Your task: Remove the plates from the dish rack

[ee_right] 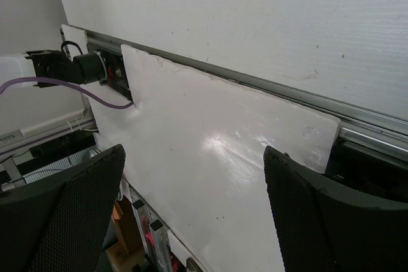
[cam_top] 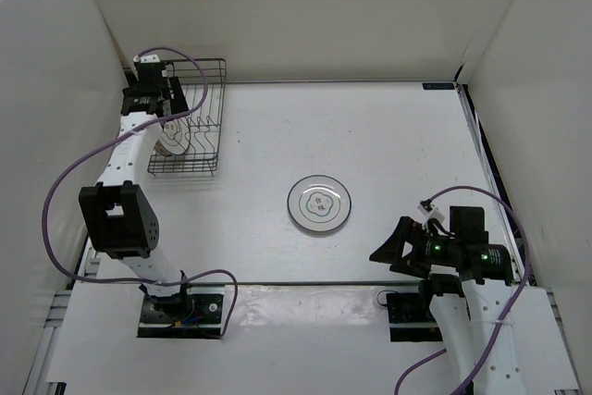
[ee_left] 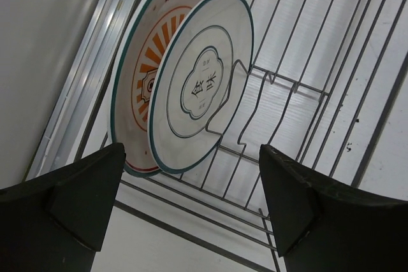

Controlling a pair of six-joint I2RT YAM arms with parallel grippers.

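The dark wire dish rack stands at the table's far left. Two plates stand upright in it: a ringed plate in front and the orange sunburst plate behind it; only the front one shows in the top view. A second ringed plate lies flat mid-table. My left gripper hovers over the rack's left side, open and empty, just short of the plates' edges. My right gripper is open and empty at the near right, away from the plates.
White walls enclose the table on three sides; the rack sits close to the left wall. In the right wrist view, a white board at the table's near edge lies under the fingers. A purple cable loops beside the left arm.
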